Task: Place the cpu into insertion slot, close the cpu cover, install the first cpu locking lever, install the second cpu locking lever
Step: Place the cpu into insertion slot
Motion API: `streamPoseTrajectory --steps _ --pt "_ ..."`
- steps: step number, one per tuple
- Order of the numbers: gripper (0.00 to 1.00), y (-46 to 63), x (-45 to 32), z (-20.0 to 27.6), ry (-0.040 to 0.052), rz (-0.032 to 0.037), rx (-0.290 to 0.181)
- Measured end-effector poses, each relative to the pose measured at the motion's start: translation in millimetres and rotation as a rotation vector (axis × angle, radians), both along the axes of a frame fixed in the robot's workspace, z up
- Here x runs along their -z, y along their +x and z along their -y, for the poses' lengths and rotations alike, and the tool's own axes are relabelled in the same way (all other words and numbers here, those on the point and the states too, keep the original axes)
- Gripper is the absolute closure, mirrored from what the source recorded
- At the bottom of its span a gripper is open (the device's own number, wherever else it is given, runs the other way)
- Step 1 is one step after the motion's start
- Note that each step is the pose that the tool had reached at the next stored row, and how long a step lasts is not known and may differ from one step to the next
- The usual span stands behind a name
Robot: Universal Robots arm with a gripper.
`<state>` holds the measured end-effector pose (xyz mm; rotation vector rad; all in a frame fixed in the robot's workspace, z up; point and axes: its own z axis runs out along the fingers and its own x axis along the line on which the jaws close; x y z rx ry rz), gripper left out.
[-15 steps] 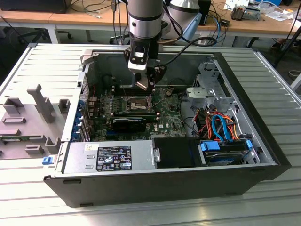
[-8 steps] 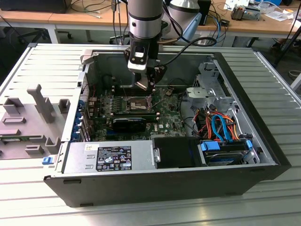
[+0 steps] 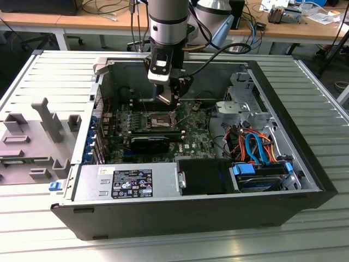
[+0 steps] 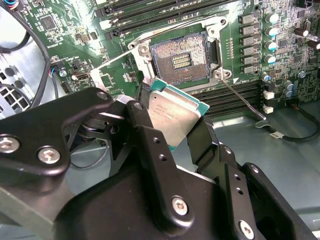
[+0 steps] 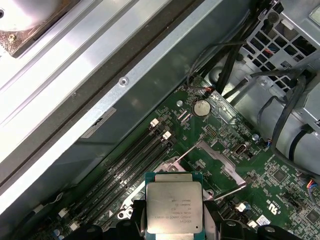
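Within an open computer case [image 3: 163, 210] on a slatted metal table [image 3: 305, 240], the gripper [image 3: 170, 99] pinches the cpu [image 4: 175, 117] by opposite edges, tilted near the uncovered insertion slot [image 4: 180, 60]. The chip is probably light and stiff, with a delicate underside.

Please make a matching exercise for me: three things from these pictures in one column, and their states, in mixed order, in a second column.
Things:
1. cpu
2. insertion slot
3. cpu cover

States:
A. swung open
B. gripped by the tool
C. empty, pin field exposed

Pairs: 1-B, 2-C, 3-A.
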<state>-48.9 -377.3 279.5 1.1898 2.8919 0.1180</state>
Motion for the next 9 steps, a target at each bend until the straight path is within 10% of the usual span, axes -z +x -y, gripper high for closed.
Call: streamPoseTrajectory --steps 9 --pt "0.46 0.0 0.1 0.0 0.0000 0.0000 0.006"
